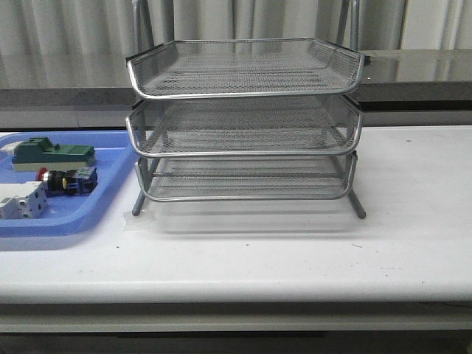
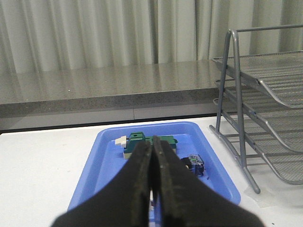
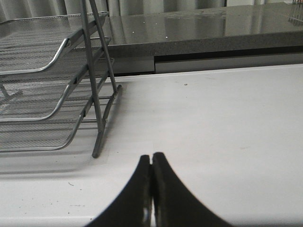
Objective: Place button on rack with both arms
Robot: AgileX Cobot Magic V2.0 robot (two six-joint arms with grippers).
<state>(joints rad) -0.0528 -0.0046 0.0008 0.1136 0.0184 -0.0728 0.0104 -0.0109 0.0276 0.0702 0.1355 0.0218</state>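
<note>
Pictured at centre frame on a white table (image 1: 295, 251): the rack (image 1: 243, 122), three wire tiers, all bare. Lying at left in the blue tray (image 1: 110, 158): the button (image 1: 68, 180), red cap leftward, between a green block (image 1: 53, 153) and a white-grey part (image 1: 22, 200). Pressed shut on nothing: left gripper (image 2: 152, 170) over the tray, right gripper (image 3: 151, 182) over bare tabletop

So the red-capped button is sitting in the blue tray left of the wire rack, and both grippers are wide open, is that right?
Not quite. The button does lie in the blue tray left of the rack, but the grippers are shut, not open. The left wrist view shows the left gripper with its fingers pressed together, and the right wrist view shows the same for the right gripper. Neither holds anything.
</note>
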